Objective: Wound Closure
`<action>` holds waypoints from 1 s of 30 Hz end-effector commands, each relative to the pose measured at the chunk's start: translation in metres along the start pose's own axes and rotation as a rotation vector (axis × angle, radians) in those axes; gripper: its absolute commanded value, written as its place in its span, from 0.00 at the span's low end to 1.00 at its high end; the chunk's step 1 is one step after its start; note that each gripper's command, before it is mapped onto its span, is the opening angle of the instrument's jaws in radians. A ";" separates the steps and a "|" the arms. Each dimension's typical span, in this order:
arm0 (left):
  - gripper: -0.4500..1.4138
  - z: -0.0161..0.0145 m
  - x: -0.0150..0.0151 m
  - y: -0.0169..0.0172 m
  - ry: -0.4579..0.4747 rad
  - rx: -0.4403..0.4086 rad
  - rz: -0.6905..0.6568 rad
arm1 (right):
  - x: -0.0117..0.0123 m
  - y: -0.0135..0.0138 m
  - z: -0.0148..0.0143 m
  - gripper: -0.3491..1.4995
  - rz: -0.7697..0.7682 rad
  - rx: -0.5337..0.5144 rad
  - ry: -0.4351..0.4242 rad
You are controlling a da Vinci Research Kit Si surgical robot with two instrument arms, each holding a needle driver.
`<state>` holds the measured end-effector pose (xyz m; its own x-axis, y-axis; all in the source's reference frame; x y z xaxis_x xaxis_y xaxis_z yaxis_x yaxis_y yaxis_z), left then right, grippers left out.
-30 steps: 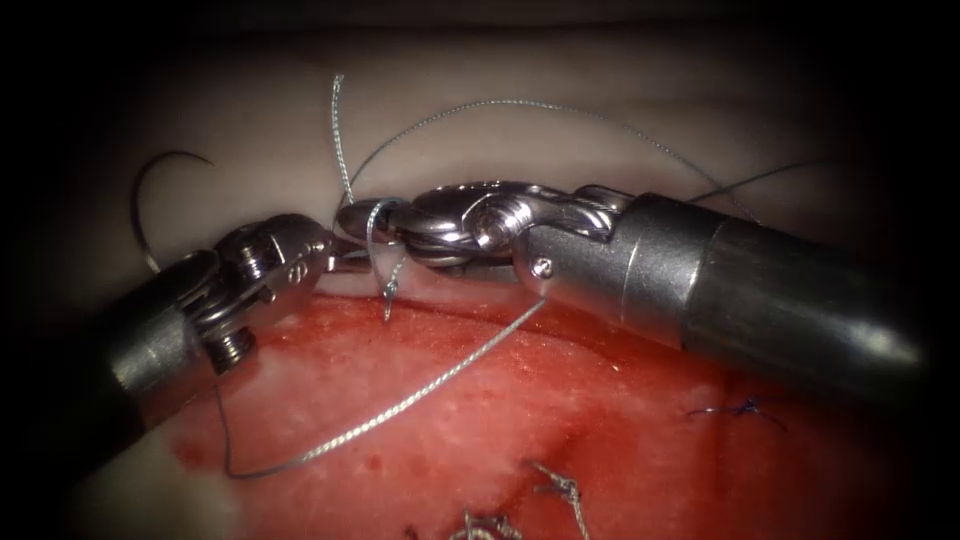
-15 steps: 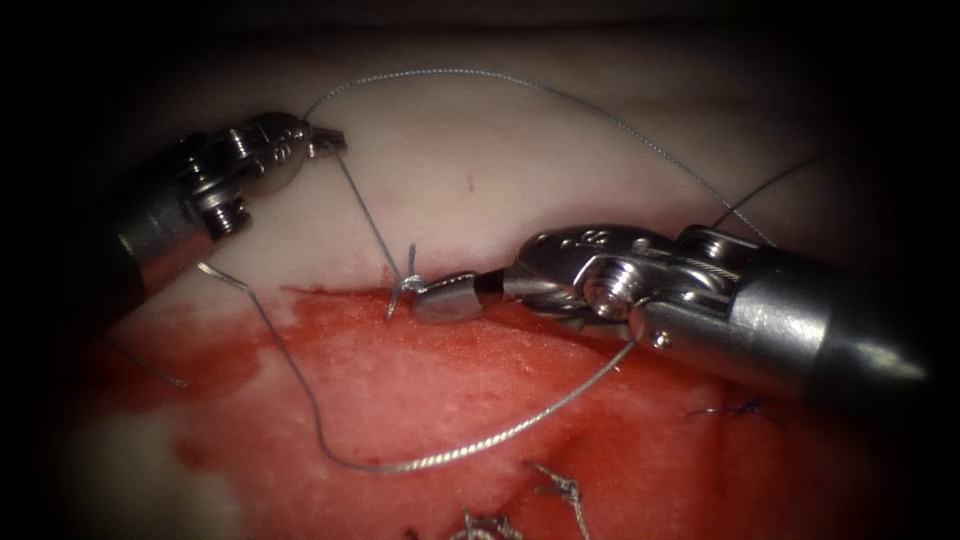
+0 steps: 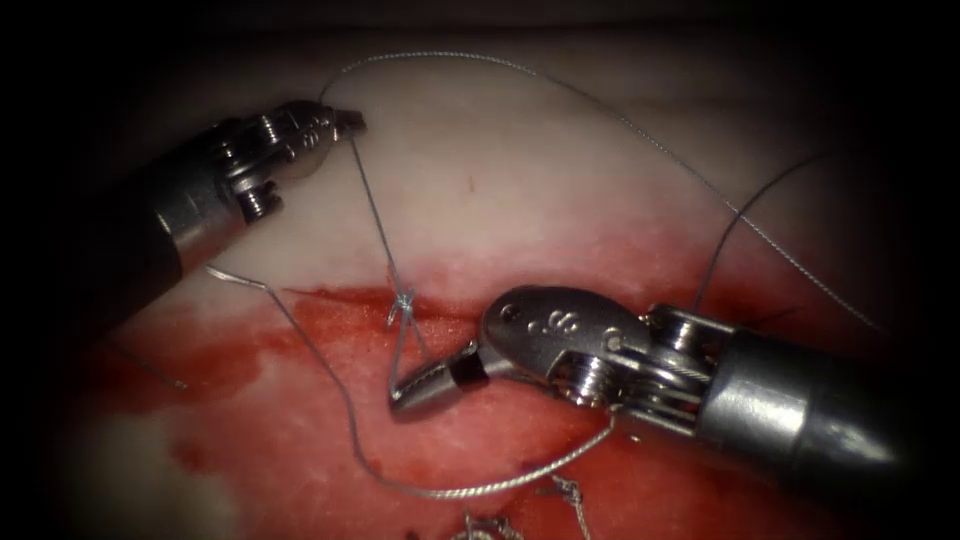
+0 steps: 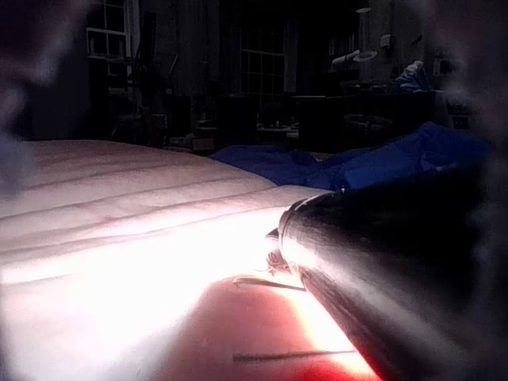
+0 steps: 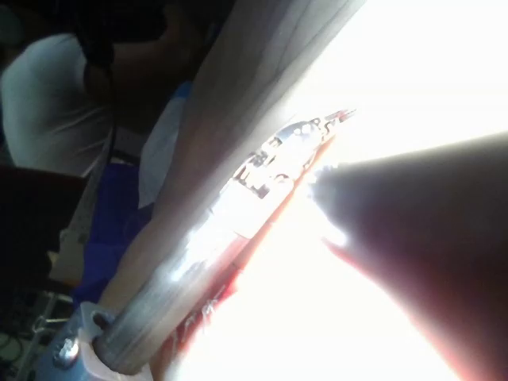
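My left tool is at the upper left over pale tissue, jaws shut on the thread. That strand runs taut down to a small knot at the edge of the red area. From the knot a short strand drops to my right tool, which lies across the red tissue with its jaws shut on that strand. A long loop of thread curves under the right tool. A thin dark line on the tissue at the left may be the needle, held by neither tool. The left wrist view has the left shaft.
Cut thread ends and older knots lie at the lower edge of the red tissue. More thread arcs over the pale tissue toward the right tool's shaft. Red fluid stains the tissue on the left.
The tools have drawn apart: the left one rose to the upper left with its strand, the right one dropped down and back with the short end. The wrap slid down into a knot.
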<state>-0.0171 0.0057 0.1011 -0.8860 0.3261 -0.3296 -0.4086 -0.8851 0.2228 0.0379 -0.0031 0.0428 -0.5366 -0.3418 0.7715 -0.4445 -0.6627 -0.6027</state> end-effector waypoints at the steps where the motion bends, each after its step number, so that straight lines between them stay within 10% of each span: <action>1: 0.00 0.0001 0.0010 -0.0018 -0.004 0.021 0.015 | -0.0013 -0.0005 -0.0002 0.00 -0.099 -0.018 -0.019; 13: 0.00 0.0022 0.0001 -0.0016 -0.067 0.074 0.076 | -0.0014 -0.0004 0.0007 0.00 -0.673 -0.126 -0.039; 30: 0.00 0.0044 -0.0012 -0.0013 -0.179 0.184 0.045 | -0.0030 -0.0006 0.0044 0.00 -0.589 -0.190 -0.178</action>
<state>-0.0163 0.0063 0.1062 -0.9232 0.3576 -0.1409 -0.3836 -0.8337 0.3973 0.0421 -0.0058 0.0427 -0.0523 -0.0780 0.9956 -0.7590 -0.6448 -0.0904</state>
